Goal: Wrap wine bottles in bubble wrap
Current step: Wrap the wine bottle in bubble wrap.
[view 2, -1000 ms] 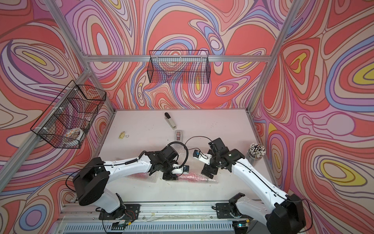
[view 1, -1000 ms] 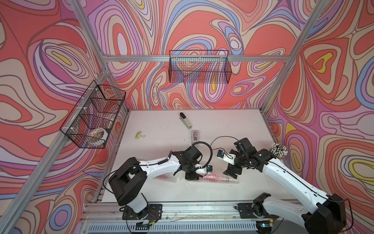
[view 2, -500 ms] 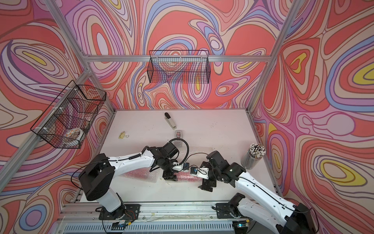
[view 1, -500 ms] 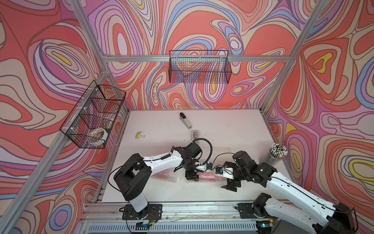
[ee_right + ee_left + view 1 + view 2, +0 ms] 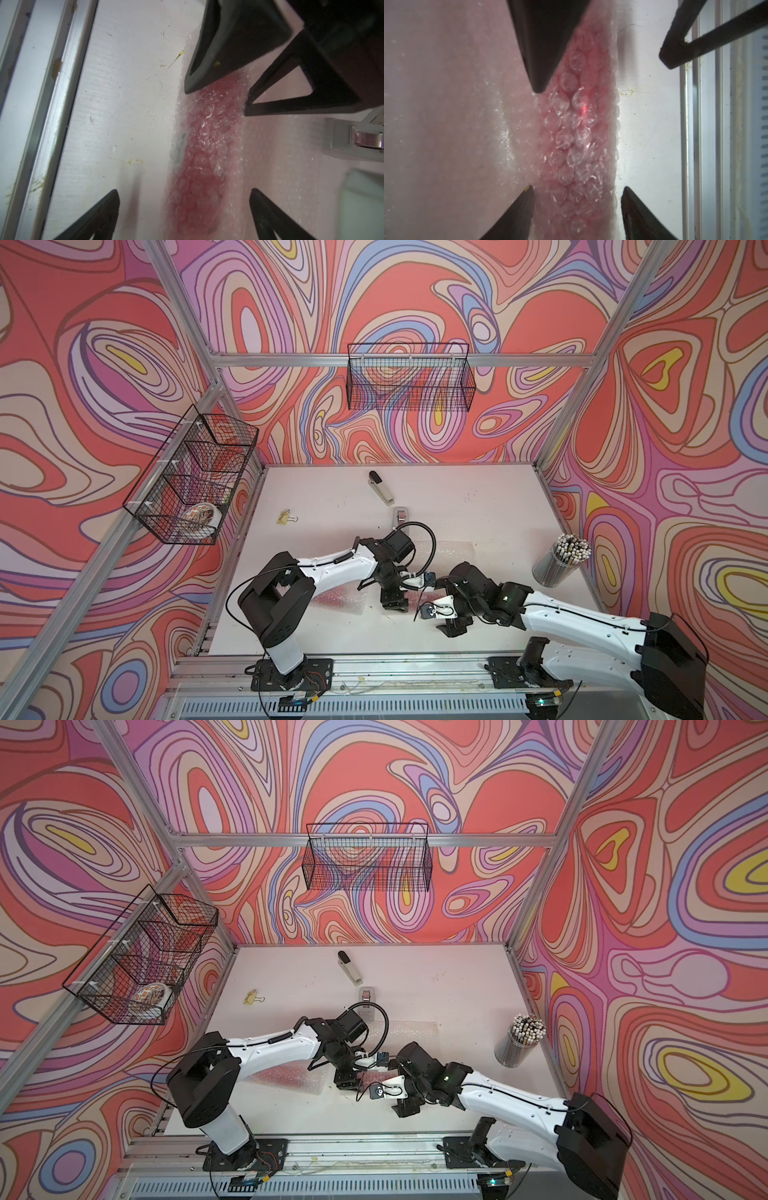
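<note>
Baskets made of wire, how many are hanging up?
2. The back basket hangs on the far wall, above the table. The side basket hangs on the wall at the robot's left. No other basket shows in any view.
</note>
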